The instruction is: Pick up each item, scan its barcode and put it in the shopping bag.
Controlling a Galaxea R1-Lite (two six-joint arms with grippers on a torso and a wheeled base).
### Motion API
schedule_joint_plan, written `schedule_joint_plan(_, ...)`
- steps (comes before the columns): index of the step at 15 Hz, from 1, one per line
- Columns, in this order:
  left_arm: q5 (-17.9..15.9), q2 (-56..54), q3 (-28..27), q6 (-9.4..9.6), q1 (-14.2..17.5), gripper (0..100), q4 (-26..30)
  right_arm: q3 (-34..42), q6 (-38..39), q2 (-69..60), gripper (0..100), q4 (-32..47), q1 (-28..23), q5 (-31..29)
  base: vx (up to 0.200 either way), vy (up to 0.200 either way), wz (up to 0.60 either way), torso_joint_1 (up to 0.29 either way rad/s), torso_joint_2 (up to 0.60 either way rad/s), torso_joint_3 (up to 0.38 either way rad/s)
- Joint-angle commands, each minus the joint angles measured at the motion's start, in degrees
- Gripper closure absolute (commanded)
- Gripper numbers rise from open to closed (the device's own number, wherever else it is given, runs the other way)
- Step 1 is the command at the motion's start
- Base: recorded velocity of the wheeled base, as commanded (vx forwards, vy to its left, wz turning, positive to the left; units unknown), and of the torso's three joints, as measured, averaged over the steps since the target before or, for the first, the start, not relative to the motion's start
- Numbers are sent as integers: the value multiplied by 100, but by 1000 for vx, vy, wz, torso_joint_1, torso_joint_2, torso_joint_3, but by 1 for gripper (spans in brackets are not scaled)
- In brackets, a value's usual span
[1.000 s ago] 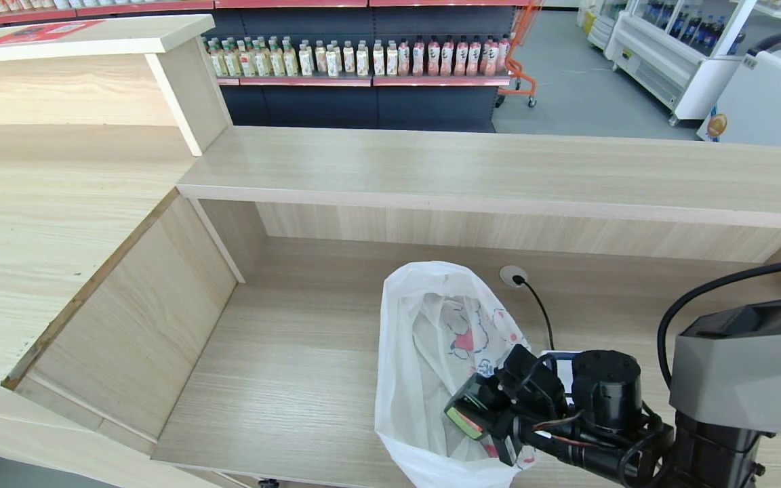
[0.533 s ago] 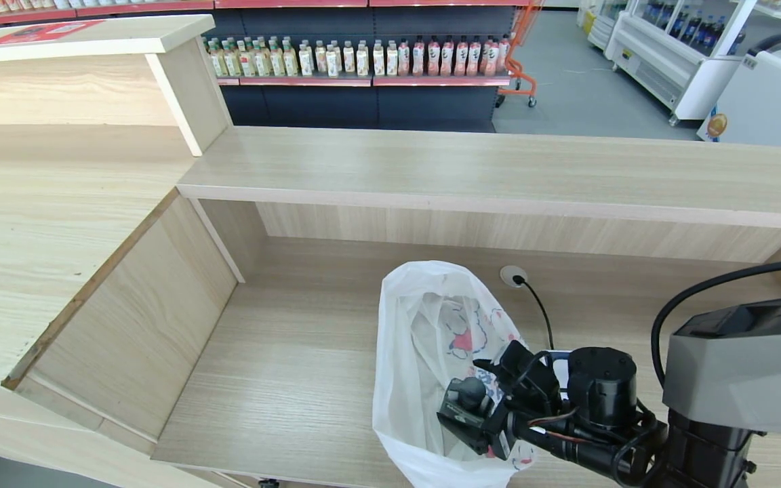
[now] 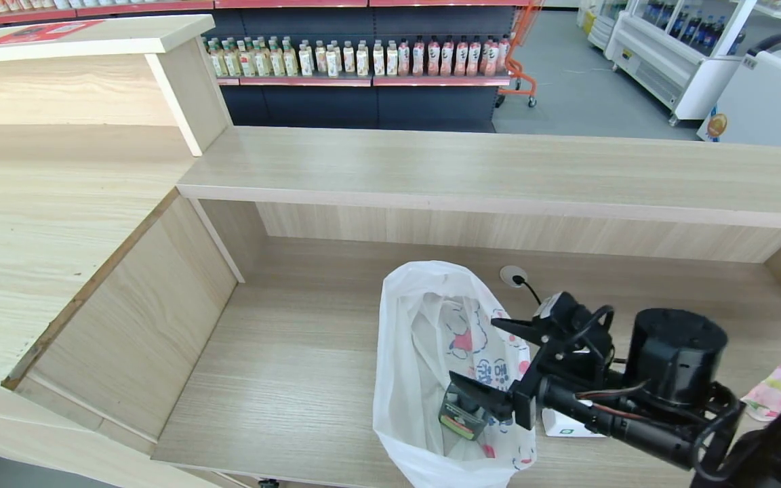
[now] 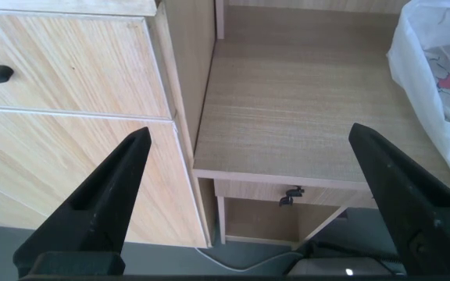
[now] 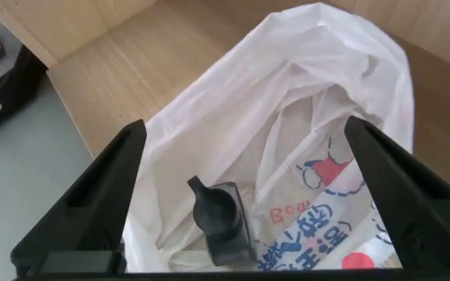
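Desk [image 3: 295,366] is carrying the bag [image 3: 417,318]; the right end effector [image 3: 475,349] is hovering over it, fingers apart, with the item [image 3: 459,415] lying inside, so bagging is seemingly finishing and next is calling for pulling clear.

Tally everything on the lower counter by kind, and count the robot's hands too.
Shopping bag: 1
Dark item inside the bag: 1
White box beside the bag: 1
Pink patterned thing at the counter's right end: 1
Black cable: 1
Hands, both open: 2, the right hand over the bag and the left hand
Total: 7
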Motion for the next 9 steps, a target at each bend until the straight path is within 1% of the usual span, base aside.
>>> schedule_joint_plan(1,1,6,0,2,-2,0,-2,-329,521,-2572,0,1855,1,-441,0,0,0,0,0,0)
schedule_joint_plan(2,1,6,0,2,-2,0,-2,-505,688,-3161,0,2646,-43,-766,0,0,0,0,0,0)
schedule_joint_plan(3,1,6,0,2,-2,0,-2,-636,891,-3556,0,3191,-96,-959,0,0,0,0,0,0)
schedule_joint_plan(4,1,6,0,2,-2,0,-2,-865,1189,-4224,0,4351,-359,-1179,0,0,0,0,0,0)
schedule_joint_plan(5,1,6,0,2,-2,0,-2,-944,1207,-4382,0,4720,-526,-1205,0,0,0,0,0,0)
schedule_joint_plan(6,1,6,0,2,-2,0,-2,-997,1216,-4699,0,5661,-1300,-1214,0,0,0,0,0,0)
schedule_joint_plan(8,1,6,0,2,-2,0,-2,-839,1233,-4725,0,5889,-2012,-1205,0,0,0,0,0,0)
schedule_joint_plan(9,1,6,0,2,-2,0,-2,-777,1242,-4716,0,5898,-2240,-1197,0,0,0,0,0,0)
